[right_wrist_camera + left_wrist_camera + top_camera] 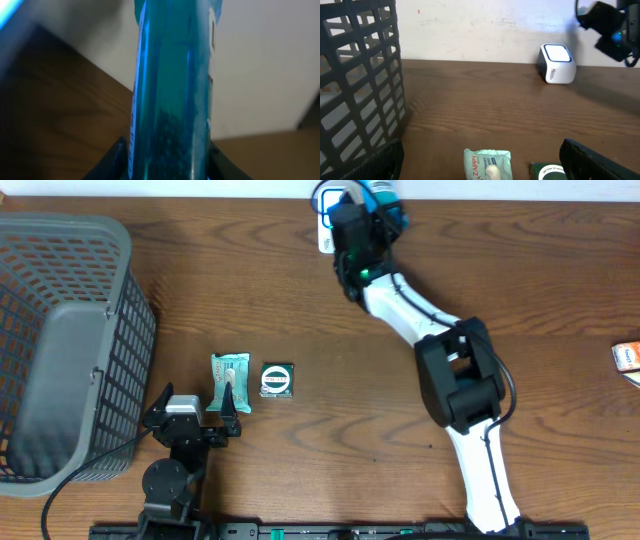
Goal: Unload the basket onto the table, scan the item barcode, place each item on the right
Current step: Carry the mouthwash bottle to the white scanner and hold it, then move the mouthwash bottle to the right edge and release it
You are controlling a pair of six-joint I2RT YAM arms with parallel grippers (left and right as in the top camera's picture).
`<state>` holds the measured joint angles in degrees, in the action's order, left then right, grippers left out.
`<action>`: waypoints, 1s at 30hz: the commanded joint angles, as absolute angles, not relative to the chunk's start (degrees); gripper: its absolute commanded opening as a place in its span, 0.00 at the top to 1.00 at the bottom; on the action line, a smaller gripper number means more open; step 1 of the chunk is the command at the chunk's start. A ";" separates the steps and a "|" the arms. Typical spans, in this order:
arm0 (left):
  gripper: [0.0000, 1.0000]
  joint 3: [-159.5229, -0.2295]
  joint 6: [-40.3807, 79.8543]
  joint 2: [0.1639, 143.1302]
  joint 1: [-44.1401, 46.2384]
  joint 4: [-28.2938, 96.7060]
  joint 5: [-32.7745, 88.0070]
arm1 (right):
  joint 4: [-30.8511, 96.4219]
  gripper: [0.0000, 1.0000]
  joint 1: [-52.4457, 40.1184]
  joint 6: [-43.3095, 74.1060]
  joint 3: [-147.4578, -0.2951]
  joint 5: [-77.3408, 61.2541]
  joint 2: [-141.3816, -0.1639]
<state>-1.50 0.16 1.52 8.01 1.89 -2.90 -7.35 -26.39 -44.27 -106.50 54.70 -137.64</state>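
The right arm (pixel 420 320) stretches far across the table (pixel 300 300). The right jaws are clamped on a blue bottle (pixel 384 194), with the white scanner (pixel 326 235) just beside them. Only the right wrist view shows the bottle upright between the jaws. The left arm (pixel 170 470) sits folded, its left jaws spread wide and a green packet (pixel 229 370) just ahead of them. Its wrist view shows the scanner's window.
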 commanded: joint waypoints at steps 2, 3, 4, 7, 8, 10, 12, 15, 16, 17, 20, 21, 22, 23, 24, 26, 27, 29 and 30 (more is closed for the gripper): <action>0.02 -0.25 0.03 1.41 7.79 3.84 -3.40 | -8.21 0.75 -20.32 -44.16 -109.30 67.92 -137.03; 0.02 -0.25 0.01 1.41 7.79 3.84 -3.42 | -7.90 0.76 -19.35 -43.88 -109.30 68.90 -137.03; 0.02 -0.25 0.01 1.41 7.79 3.84 -3.42 | -7.46 0.76 -18.17 -43.24 -109.30 70.04 -137.03; 0.02 -0.25 0.01 1.41 7.79 3.84 -3.42 | 0.84 0.77 -12.84 -37.06 -109.30 72.07 -137.03; 0.02 -0.25 0.01 1.41 7.79 3.84 -3.42 | 3.68 0.77 -11.62 -34.85 -109.30 72.07 -137.03; 0.02 -0.25 0.01 1.41 7.79 3.84 -3.40 | 9.13 0.77 -9.19 -30.06 -109.30 72.05 -137.03; 0.02 -0.25 0.01 1.41 7.79 3.84 -3.40 | 14.98 0.78 -6.46 -24.53 -109.30 71.77 -137.03; 0.03 -0.25 0.03 1.41 7.79 3.84 -3.40 | 24.47 0.77 -1.89 -16.84 -109.30 68.88 -137.03; 0.02 -0.25 0.01 1.41 7.79 3.84 -3.40 | 26.79 0.77 -0.60 -14.79 -109.30 67.83 -137.03; 0.02 -0.25 0.01 1.41 7.79 3.84 -3.40 | 29.04 0.78 0.73 -12.88 -109.30 66.81 -137.03; 0.02 -0.25 0.03 1.41 7.79 3.84 -3.40 | 36.01 0.77 5.50 -7.01 -109.27 61.67 -137.03; 0.02 -0.25 0.01 1.41 7.79 3.84 -3.40 | 37.91 0.77 7.09 -5.76 -109.27 59.42 -137.03; 0.02 -0.25 0.01 1.41 7.79 3.84 -3.40 | 39.24 0.77 8.32 -5.21 -109.27 57.34 -137.03; 0.02 -0.25 0.01 1.41 7.79 3.84 -3.40 | 40.60 0.79 9.78 -5.10 -109.27 54.81 -137.03; 0.02 -0.25 0.01 1.41 7.79 3.84 -3.40 | 41.80 0.79 11.07 -5.15 -109.27 52.23 -137.03; 0.02 -0.25 0.03 1.41 7.79 3.84 -3.40 | 43.51 0.79 13.50 -5.10 -109.27 48.31 -137.03; 0.02 -0.25 0.01 1.41 7.79 3.84 -3.42 | 44.07 0.79 14.48 -4.75 -109.27 47.18 -137.03; 0.02 -0.25 0.01 1.41 7.79 3.84 -3.40 | 44.88 0.79 16.64 -2.07 -109.27 46.57 -137.03; 0.02 -0.25 0.03 1.41 7.79 3.84 -3.40 | 45.60 0.79 18.15 0.27 -109.27 46.52 -137.03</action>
<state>-1.50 0.16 1.52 8.01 1.89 -2.90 44.97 15.49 -7.25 -107.87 48.21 -137.64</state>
